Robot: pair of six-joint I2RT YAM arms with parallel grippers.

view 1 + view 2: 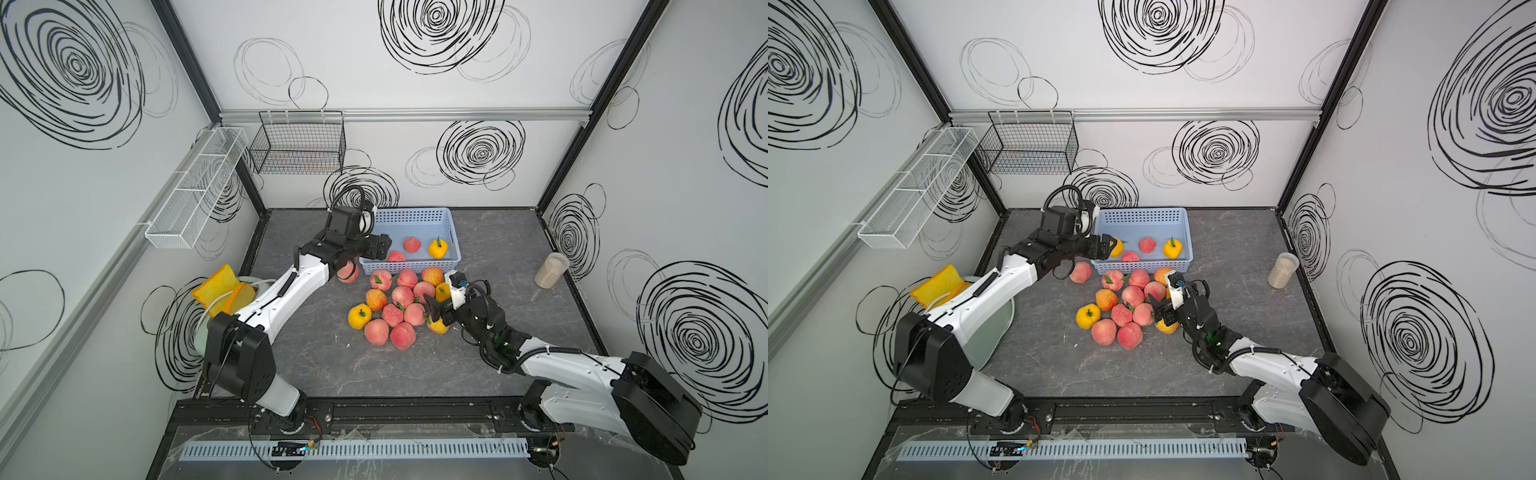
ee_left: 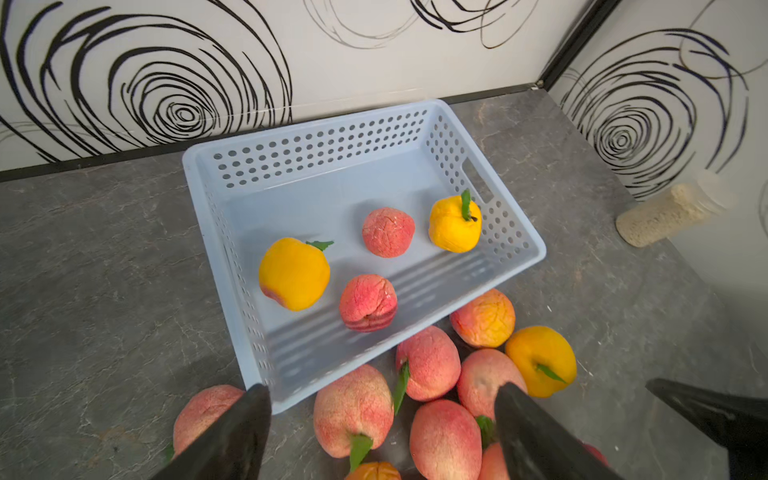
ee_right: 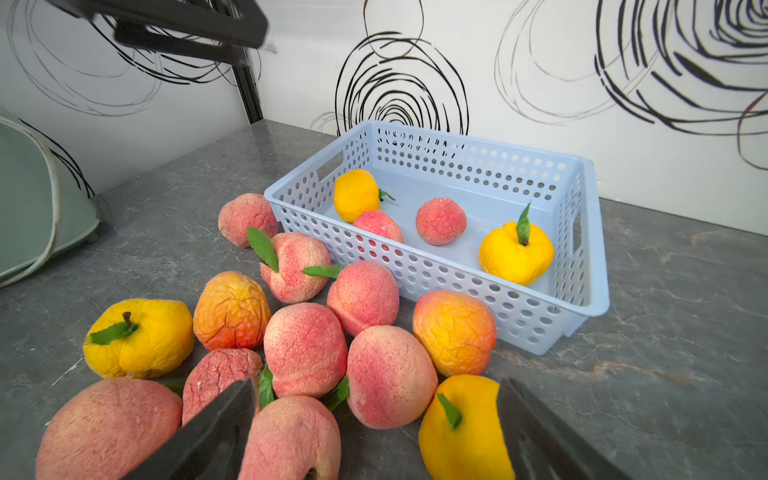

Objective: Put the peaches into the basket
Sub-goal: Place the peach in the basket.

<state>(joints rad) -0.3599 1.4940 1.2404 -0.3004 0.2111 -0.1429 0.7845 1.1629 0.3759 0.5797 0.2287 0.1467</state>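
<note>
Left gripper (image 1: 383, 246) is held wide and empty over the basket's (image 1: 415, 220) lower-left corner at centre frame, right gripper (image 1: 432, 311) wide over the peaches (image 1: 402, 296) heaped just below, four already inside, and packed neighbours could be knocked rolling by a descending finger.

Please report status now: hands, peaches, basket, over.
Both hands open, empty: left hand over basket corner, right hand over pile. Four peaches in basket, rest on table. Nothing blocks.
</note>
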